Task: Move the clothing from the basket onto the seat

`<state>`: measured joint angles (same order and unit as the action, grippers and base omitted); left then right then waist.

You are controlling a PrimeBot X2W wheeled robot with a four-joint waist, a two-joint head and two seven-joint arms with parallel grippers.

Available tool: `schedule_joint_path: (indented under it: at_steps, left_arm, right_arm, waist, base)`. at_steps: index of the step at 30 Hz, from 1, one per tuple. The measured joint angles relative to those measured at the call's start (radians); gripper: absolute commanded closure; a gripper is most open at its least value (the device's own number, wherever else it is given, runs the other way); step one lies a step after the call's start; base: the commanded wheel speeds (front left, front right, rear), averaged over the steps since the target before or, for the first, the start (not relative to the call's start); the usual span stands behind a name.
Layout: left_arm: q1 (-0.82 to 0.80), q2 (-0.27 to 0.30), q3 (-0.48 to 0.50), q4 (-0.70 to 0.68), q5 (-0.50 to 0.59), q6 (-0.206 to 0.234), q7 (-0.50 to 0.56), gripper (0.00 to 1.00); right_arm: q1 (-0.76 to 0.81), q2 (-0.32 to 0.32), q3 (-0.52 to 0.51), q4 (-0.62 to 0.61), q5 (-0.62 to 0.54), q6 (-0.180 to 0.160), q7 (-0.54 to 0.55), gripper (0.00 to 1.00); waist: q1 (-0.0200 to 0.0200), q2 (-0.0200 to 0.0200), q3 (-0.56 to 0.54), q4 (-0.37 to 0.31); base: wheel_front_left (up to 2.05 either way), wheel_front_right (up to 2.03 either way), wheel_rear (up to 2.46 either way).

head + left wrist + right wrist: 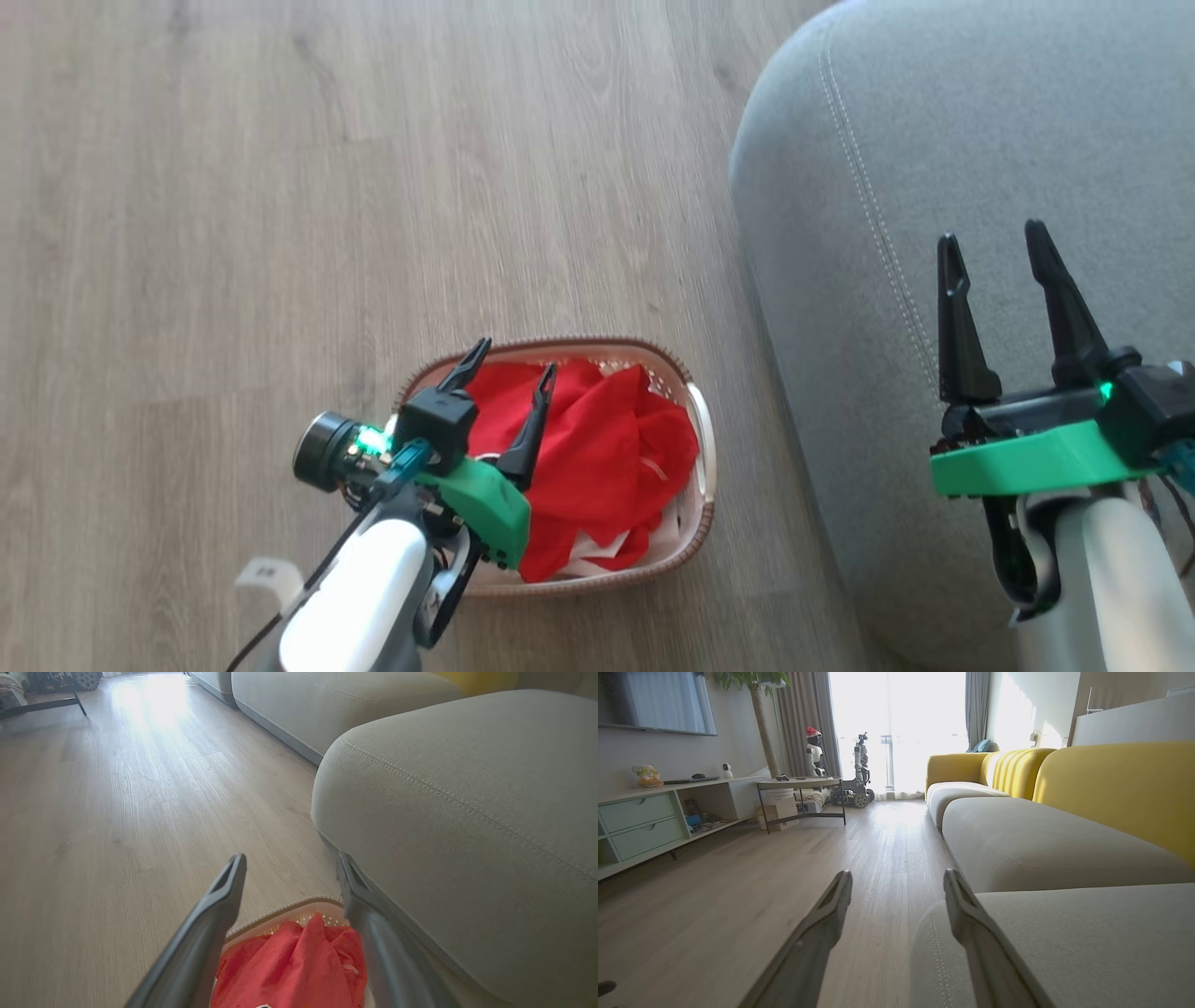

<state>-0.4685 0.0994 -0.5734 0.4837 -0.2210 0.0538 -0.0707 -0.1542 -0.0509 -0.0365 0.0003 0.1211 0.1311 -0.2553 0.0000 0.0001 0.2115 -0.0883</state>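
- Your left gripper [512,366] has its jaws spread wide and empty, fingers pointing toward 1 o'clock, forearm angled up from 7 o'clock. It points forward over the basket's left side, not down at the clothing [607,457].
- The clothing lies bunched in the basket [702,439], at 6 o'clock in the head view.
- Your right gripper [991,238], equally wide and empty, hovers over the seat [934,140] at 3 o'clock, likely parked clear.
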Motion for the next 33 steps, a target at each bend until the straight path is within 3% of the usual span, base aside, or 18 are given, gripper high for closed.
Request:
schedule_joint_path:
  at_steps: [13,23,33]
  left_arm:
    - [0.175,0.064,0.082,-0.184,-0.058,0.107,-0.003,0.0]
    - [0.317,0.103,0.175,-0.26,-0.109,0.184,-0.081,0.0]
    - [0.433,0.131,0.235,-0.31,-0.149,0.218,-0.118,0.0]
  right_arm:
    - [0.048,0.0,-0.015,0.02,-0.015,0.0,0.0,0.0]
    - [0.114,0.0,-0.005,0.066,-0.016,0.0,0.0,0.0]
    - [0.147,0.0,0.002,0.104,-0.016,0.0,0.0,0.0]
  waist:
    - [0.0,-0.0001,-0.103,0.047]
    - [0.0,-0.0001,-0.181,0.09]
    - [0.0,-0.0001,-0.22,0.106]
  base:
    - [0.0,0.0,0.0]
    - [0.0,0.0,0.0]
    - [0.0,0.0,0.0]
